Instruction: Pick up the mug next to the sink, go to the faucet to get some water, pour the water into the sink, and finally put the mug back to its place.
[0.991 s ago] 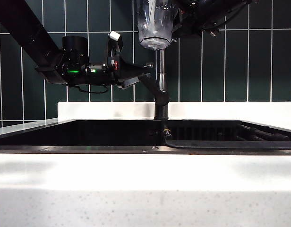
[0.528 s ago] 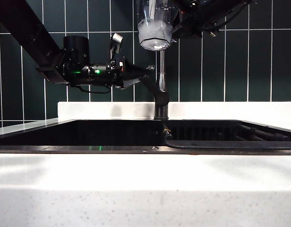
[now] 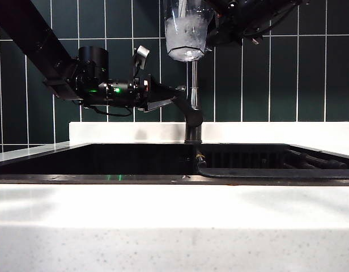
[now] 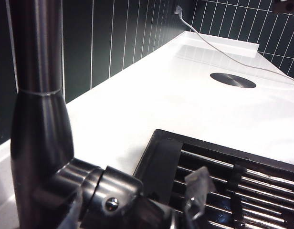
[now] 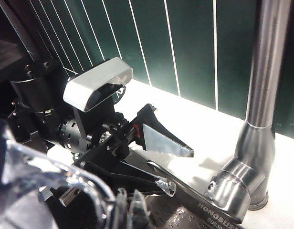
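Observation:
The clear glass mug (image 3: 186, 28) hangs at the top of the exterior view beside the faucet (image 3: 192, 85) pipe, white and frothy inside. My right gripper (image 3: 220, 22) reaches in from the upper right, shut on the mug's handle, its fingers (image 5: 132, 210) pinched together on the glass. My left gripper (image 3: 171, 95) stands open at the faucet's angled lever handle (image 3: 183, 105), one jaw on each side of it. The left wrist view shows the faucet pipe (image 4: 39, 119), the lever's base (image 4: 109, 191) and a clear fingertip (image 4: 199, 186). The black sink (image 3: 106, 161) lies below.
White speckled stone (image 3: 174, 226) frames the basin, with dark green wall tiles (image 3: 276, 85) behind. The ribbed drainer (image 4: 242, 191) is on the right. On the far worktop (image 4: 152, 95) lie a round metal disc (image 4: 233, 79) and a thin cable (image 4: 218, 47).
The left hand has turned at the wrist and shifted right at the lever. The mug, clear a second ago, now looks white and frothy inside. The right arm has not moved.

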Motion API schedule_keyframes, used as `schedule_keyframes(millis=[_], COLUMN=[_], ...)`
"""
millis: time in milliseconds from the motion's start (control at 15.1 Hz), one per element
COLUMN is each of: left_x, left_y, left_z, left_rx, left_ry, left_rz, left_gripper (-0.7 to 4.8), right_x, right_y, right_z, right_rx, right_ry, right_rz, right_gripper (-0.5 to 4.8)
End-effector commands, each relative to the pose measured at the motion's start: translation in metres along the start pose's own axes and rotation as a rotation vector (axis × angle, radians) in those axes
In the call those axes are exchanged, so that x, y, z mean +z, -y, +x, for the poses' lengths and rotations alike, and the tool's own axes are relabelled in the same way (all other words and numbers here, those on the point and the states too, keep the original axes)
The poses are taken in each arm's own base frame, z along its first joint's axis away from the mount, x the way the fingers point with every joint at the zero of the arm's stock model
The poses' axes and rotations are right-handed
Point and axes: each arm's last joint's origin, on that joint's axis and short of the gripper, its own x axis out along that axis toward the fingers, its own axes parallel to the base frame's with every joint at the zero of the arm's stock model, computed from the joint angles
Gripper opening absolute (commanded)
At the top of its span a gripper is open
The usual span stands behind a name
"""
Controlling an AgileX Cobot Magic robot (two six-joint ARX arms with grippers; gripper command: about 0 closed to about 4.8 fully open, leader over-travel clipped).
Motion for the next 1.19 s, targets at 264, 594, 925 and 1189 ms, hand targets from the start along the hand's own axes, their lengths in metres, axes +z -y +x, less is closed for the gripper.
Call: schedule_keyframes(millis=[264,594,925,1189], left_x=[0.003,0.001,0.002,0.003], left_y=[-0.002,-0.012,-0.01,-0.008], left_z=[0.0,-0.001,-0.003,-0.009], left_rx=[0.081,0.473,0.36,0.167], left_ry=[0.0,-0.001,0.001,0.006], left_rz=[0.004,-0.014,-0.008,-0.03], left_gripper=[2.74,2.74,2.78,2.78], right_x=[0.008,0.007,0.007,0.007], right_y=[-0.003,-0.003,-0.003,-0.003], right_z=[-0.002,-0.002,-0.002,-0.002], right_rx=[0.015,0.015,0.015,0.014], right_ry=[0.04,0.037,0.037,0.034], right_rz=[-0.012,-0.011,-0.014,-0.013], right_gripper=[-0.06,-0.06,-0.06,-0.06])
